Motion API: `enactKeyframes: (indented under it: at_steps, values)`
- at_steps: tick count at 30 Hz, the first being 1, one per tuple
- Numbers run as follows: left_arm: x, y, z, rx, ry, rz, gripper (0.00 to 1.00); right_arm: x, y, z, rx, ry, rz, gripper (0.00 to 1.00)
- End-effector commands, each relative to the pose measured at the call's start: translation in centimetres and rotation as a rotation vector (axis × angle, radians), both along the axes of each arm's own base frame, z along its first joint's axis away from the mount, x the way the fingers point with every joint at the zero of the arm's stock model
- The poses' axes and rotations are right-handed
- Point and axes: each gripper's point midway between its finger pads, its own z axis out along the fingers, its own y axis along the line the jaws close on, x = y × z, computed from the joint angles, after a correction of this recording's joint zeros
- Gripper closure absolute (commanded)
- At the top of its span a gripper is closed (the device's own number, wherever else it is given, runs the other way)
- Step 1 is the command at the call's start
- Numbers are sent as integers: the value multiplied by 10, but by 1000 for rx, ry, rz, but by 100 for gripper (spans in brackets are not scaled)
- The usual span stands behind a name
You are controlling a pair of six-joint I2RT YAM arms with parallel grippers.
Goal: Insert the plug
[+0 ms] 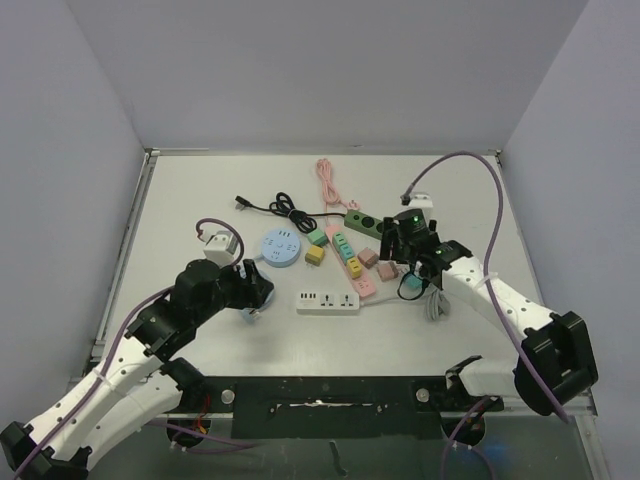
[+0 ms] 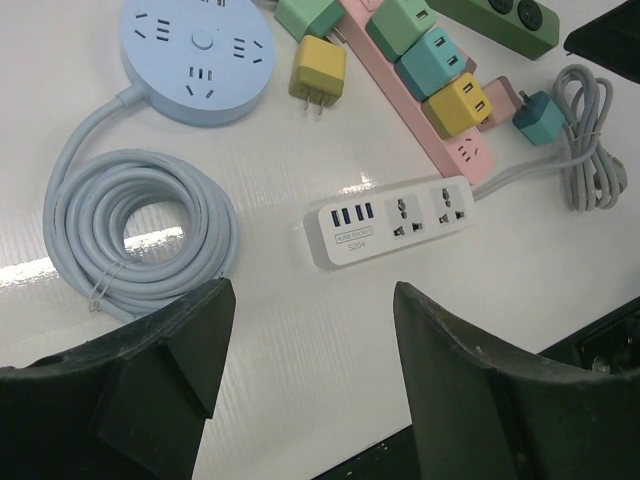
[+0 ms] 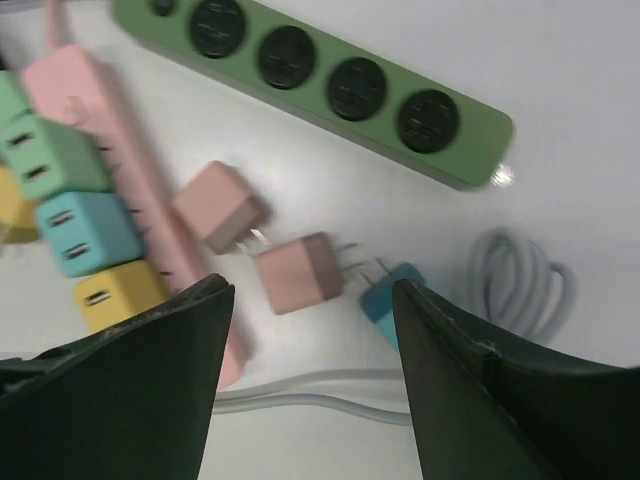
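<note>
A white power strip (image 1: 328, 300) with two sockets lies mid-table; it also shows in the left wrist view (image 2: 390, 220). Two pink plugs (image 3: 298, 272) (image 3: 220, 205) and a teal plug (image 3: 390, 295) lie loose beside a pink strip (image 3: 110, 180) that carries coloured cube adapters. My right gripper (image 3: 312, 325) is open and empty, moving well above the table near the pink plugs; in the top view it (image 1: 404, 262) is over that cluster. My left gripper (image 2: 312, 345) is open and empty, well above the table to the left of the white strip, as the top view (image 1: 260, 292) shows.
A round blue strip (image 2: 197, 55) with its coiled cable (image 2: 130, 230) lies left of centre. A yellow plug (image 2: 318, 70), a green plug (image 1: 317, 237), a green strip (image 3: 320, 85), a grey cable bundle (image 3: 520, 285), a black cable (image 1: 270, 207) and a pink cable (image 1: 326, 180) are nearby.
</note>
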Motion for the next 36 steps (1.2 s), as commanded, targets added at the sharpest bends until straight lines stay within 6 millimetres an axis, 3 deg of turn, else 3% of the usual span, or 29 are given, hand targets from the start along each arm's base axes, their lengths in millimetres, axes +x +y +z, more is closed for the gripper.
enactKeyframes:
  at_steps: [1,5,9,13,20,26,31,33,36]
  values:
    - [5,-10,19,-58,-44,-20,37,-7,-41,-28,-1,56,-174,35]
    - [7,-16,21,-78,-45,-36,37,-13,-54,-53,-34,137,-179,36]
    - [7,-22,22,-103,-37,-50,37,-22,-71,-76,-105,231,-211,45]
    - [4,-30,30,-161,-21,-64,37,-28,-82,-90,-138,271,-249,40]
    - [-3,-55,44,-309,-13,-147,37,-25,-80,-103,-103,295,-244,32]
    - [-2,-65,42,-365,21,-159,37,-28,-73,-123,-37,356,-200,36]
    - [2,-71,44,-428,38,-137,37,-22,-74,-120,-26,314,-208,51]
    - [4,-75,44,-465,45,-131,37,-18,-75,-113,-26,284,-212,59]
    - [8,-80,44,-514,59,-118,37,-11,-70,-92,-14,217,-190,61]
